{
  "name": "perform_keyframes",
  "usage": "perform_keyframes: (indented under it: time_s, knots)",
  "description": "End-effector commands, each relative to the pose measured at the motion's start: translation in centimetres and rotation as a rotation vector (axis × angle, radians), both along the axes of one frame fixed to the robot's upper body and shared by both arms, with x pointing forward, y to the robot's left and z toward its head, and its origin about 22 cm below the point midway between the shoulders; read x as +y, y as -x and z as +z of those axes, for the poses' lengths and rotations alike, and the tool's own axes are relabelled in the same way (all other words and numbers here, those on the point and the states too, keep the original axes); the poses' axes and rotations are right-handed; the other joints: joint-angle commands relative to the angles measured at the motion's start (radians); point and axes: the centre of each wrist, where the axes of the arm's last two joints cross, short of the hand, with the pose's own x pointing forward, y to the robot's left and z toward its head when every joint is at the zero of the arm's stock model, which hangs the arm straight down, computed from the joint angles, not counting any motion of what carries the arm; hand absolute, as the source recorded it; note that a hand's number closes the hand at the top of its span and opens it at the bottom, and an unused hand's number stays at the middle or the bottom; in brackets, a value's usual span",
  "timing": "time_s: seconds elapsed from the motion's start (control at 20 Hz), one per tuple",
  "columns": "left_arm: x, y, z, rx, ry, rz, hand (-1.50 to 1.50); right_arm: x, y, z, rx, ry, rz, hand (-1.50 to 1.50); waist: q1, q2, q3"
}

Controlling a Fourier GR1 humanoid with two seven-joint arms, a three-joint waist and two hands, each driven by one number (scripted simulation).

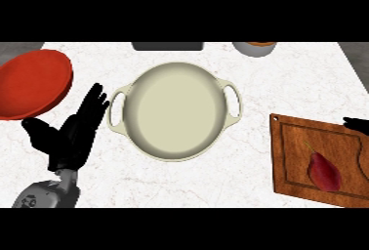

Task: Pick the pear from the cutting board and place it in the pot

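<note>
A dark red pear lies on the wooden cutting board at the right edge of the counter, its stem pointing up-left. A cream pot with two side handles stands in the middle, nothing inside it. My left hand rests open at the left, fingers up, just beside the pot's left handle. Only a small black part of my right hand shows at the right edge, over the board's far corner, above the pear; the rest of it is out of sight.
A red plate lies at the far left, behind my left hand. A dark object and a grey bowl stand at the counter's back edge. Bare white marble lies between the pot and the board.
</note>
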Motion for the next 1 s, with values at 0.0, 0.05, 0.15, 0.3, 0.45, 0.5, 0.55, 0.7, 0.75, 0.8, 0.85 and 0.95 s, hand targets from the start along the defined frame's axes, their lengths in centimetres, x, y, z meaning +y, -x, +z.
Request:
perform_keyframes:
  time_s: [0.0, 0.05, 0.15, 0.3, 0.45, 0.5, 0.55, 0.7, 0.75, 0.8, 0.85, 0.95]
  knots:
    - [0.5, 1.0, -0.9, 0.013, 0.006, 0.002, 0.00, 1.2, 2.5, -0.6, -0.004, -0.035, 0.006, -1.50, -0.011, -0.003, 0.000]
    - [1.3, 0.5, 0.2, -0.009, -0.013, 0.012, 0.00, 1.4, 0.9, 0.2, -0.013, -0.027, -0.005, -1.50, -0.003, -0.001, 0.000]
    - [0.6, 0.8, 0.0, 0.003, -0.006, 0.025, 0.00, 1.3, 1.2, -0.7, -0.024, -0.032, 0.006, -1.50, -0.002, -0.001, 0.000]
    - [-1.2, -0.4, 0.9, -0.006, 0.001, 0.014, 0.00, 3.6, -0.1, -1.4, 0.014, -0.034, -0.028, -1.50, 0.001, 0.000, 0.000]
    - [0.0, 1.3, -0.6, 0.004, -0.004, -0.009, 0.00, 3.5, 1.7, -2.2, 0.004, -0.006, -0.064, -1.50, -0.002, -0.001, 0.000]
    - [2.3, 0.9, 0.1, -0.006, 0.008, 0.001, 0.00, 3.8, 1.0, -1.2, 0.004, -0.003, -0.069, -1.50, 0.000, 0.000, 0.000]
    - [0.9, 2.5, 0.0, 0.007, -0.014, -0.005, 0.00, 4.0, 1.9, -2.8, 0.011, 0.008, -0.073, -1.50, 0.000, -0.001, 0.000]
    - [-1.1, -0.5, 1.4, 0.003, -0.007, 0.017, 0.00, 4.6, 0.7, -4.2, -0.004, 0.068, -0.096, -1.50, -0.001, 0.000, 0.000]
    - [0.3, -0.8, 0.9, -0.006, -0.005, 0.002, 0.00, 4.7, -0.3, -4.3, 0.011, 0.095, -0.101, -1.50, 0.002, 0.001, 0.000]
    - [1.5, -0.3, 1.0, -0.003, -0.010, 0.000, 0.00, 3.4, -0.6, -3.7, 0.015, 0.087, -0.102, -1.50, 0.002, 0.001, 0.000]
    - [-0.6, -2.1, 0.1, 0.010, -0.006, 0.004, 0.00, 5.5, 0.6, -4.9, 0.027, 0.100, -0.094, -1.50, -0.005, 0.001, 0.000]
    - [-0.1, -0.9, 0.1, 0.004, -0.006, 0.001, 0.00, 4.7, -0.1, -7.1, 0.025, 0.117, -0.086, -1.50, 0.001, 0.001, 0.000]
